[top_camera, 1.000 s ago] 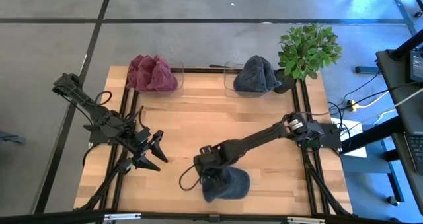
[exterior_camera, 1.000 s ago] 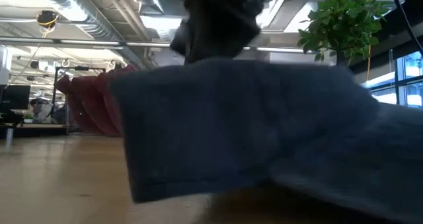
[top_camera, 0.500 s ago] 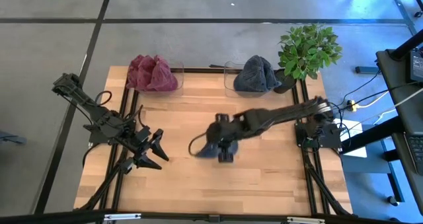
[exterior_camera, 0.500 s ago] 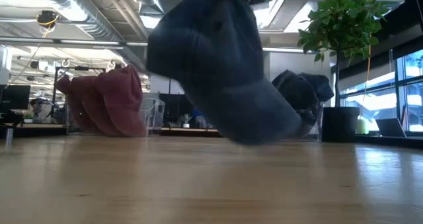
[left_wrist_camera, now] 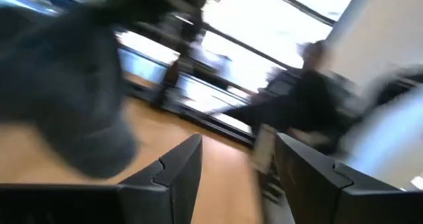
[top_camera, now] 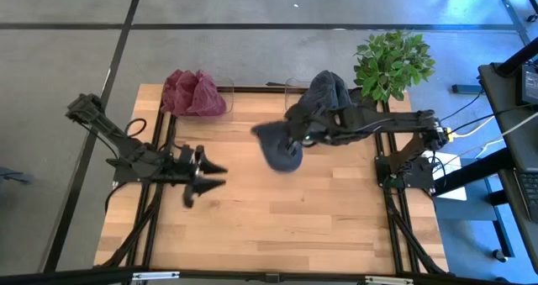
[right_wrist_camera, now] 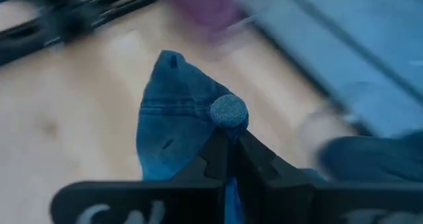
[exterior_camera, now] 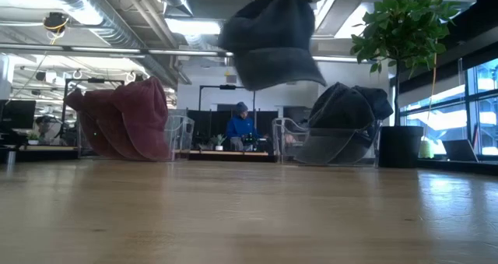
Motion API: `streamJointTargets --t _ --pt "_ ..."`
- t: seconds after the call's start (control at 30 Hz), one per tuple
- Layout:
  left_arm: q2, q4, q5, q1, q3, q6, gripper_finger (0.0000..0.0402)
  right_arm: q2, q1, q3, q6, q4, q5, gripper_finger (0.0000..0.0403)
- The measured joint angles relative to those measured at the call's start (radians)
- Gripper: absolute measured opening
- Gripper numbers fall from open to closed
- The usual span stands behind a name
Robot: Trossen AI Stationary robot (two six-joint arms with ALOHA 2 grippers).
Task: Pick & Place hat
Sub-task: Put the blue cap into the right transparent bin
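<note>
1. The blue hat (top_camera: pixel 282 146) hangs in the air above the far middle of the desk (top_camera: pixel 269 226), just left of the clear bin of grey hats (top_camera: pixel 326 96). In the low view it floats well clear of the wood, brim drooping.
2. The right hand (right_wrist_camera: pixel 228 141) has it pinched. In the right wrist view the fingers are pressed together on the fabric at the crown, right under the little top button (right_wrist_camera: pixel 229 110).
3. Handling-wise it looks like soft denim-ish cloth, light and floppy, so it sags and swings from wherever it's held. Not fragile, not slippery. My guess is the crown pinch is fine for carrying, though the stiffer brim would give more control on the way down.
4. It probably belongs with the grey pile rather than the red hats (top_camera: pixel 195 93) at the far left, but that's just me reading it.
5. The left hand (top_camera: pixel 212 173) moves over the left-middle of the desk, fingers spread, holding nothing.
6. A person in blue (exterior_camera: pixel 240 128) sits way back in the room.
</note>
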Motion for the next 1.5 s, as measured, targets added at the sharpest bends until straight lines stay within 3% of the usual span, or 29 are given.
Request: streamJointTargets --t 0.1,0.2,0.43,0.6,0.77,1.23,1.5 --pt "0.027 0.001 -0.131 0.039 0.000 0.000 0.0182 -0.039 -0.014 0.000 0.029 -0.020 0.087 0.0015" --pt "0.068 0.001 -0.129 0.104 0.000 0.000 0.0182 -0.076 -0.035 0.000 0.037 -0.019 0.124 0.0015" --pt "0.220 0.198 -0.026 0.266 0.000 0.082 0.0182 -0.105 -0.115 0.000 0.022 -0.023 0.212 0.0015" --pt "0.326 0.408 0.124 0.395 0.000 0.188 0.0182 -0.100 -0.158 0.000 0.022 -0.007 0.213 0.0015" --pt "0.428 0.528 0.253 0.539 0.002 0.185 0.0182 -0.100 -0.176 0.000 0.051 0.014 0.214 0.0015" --pt "0.754 0.521 0.547 0.856 0.243 0.247 0.0182 -0.100 -0.174 0.000 0.107 0.037 0.190 0.0015" --pt "0.900 0.431 0.614 0.965 0.432 0.277 0.0182 -0.097 -0.146 0.000 0.156 0.037 0.191 0.0015"
